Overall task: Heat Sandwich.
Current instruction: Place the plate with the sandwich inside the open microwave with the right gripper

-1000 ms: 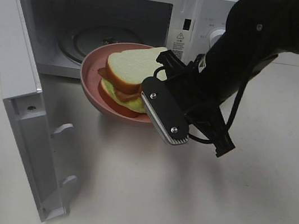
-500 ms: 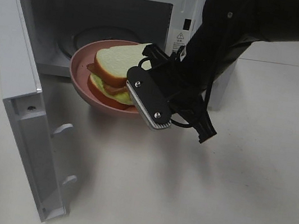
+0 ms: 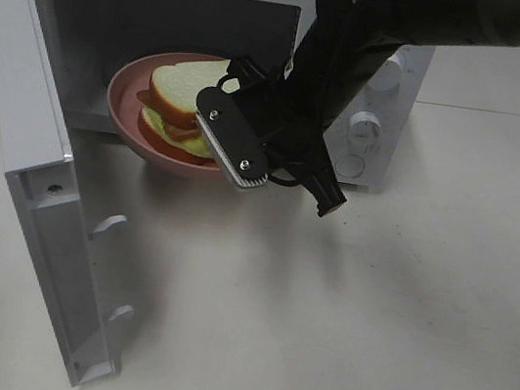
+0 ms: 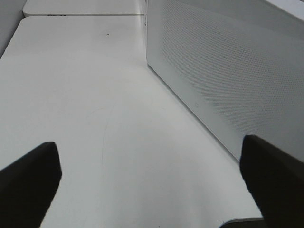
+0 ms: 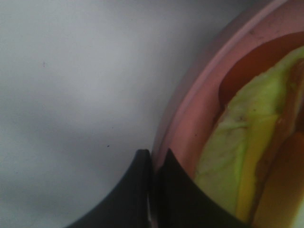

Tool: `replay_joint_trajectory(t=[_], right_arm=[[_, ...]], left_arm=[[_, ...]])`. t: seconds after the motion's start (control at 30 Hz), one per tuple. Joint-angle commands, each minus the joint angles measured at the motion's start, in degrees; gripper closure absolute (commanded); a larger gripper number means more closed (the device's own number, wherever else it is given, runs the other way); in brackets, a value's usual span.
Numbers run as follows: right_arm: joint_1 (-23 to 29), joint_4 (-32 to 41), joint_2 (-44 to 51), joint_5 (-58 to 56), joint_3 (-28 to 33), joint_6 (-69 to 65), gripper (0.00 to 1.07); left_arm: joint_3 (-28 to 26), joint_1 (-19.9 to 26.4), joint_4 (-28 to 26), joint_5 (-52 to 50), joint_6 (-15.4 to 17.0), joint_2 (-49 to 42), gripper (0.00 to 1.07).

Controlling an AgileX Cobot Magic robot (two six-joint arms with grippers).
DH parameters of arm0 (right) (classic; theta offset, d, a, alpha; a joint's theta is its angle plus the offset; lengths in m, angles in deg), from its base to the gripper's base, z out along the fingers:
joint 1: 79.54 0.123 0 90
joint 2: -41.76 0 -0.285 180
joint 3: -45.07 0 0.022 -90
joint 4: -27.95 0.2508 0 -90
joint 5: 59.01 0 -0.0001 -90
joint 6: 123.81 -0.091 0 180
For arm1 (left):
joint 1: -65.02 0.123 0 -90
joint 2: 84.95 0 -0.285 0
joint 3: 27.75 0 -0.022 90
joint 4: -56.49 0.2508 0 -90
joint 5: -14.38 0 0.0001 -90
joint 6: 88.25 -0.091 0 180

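Pinching the plate (image 3: 122, 84) rim: our right gripper (image 5: 152, 159), clamped tight on its right edge. Sandwich (image 3: 182, 92): mid-plate, left of the fingers, stacked flat; plate halfway across the microwave's (image 3: 376, 85) front edge. We judge the cavity lies straight ahead, beyond the sandwich. Left gripper (image 4: 152, 190): spread wide, empty, over the table (image 4: 95, 95); right arm nearer.

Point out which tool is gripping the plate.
The right tool, shut on the pink plate; the left tool stands open beside the microwave, empty.
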Motion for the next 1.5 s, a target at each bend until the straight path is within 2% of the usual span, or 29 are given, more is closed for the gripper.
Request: replay_joint_trajectory(t=[0.03,0.7,0.83,1.27,1.5], right_arm=[[0.0,0.3,-1.1,-0.5,-3.0,-0.2,1.07],[0.0,-2.2,-10.7,-6.0,-18.6,-5.4,1.07],[0.0,-4.2,-13.9,-8.2,-25.0,-9.2,1.07],[0.0,-4.2,-21.3,-10.1,-37.0,-11.8,1.06],[0.0,-4.2,-24.4,-10.4,-41.1,-12.1,1.06]], left_arm=[[0.2,-0.3,-0.1,-0.4,0.2,-1.4,0.1],[0.2,-0.3,-0.1,-0.4,0.2,-1.4,0.1],[0.2,-0.3,-0.1,-0.4,0.2,-1.4,0.1],[0.2,-0.3,-0.1,-0.4,0.2,-1.4,0.1],[0.2,-0.3,-0.1,-0.4,0.2,-1.4,0.1]])
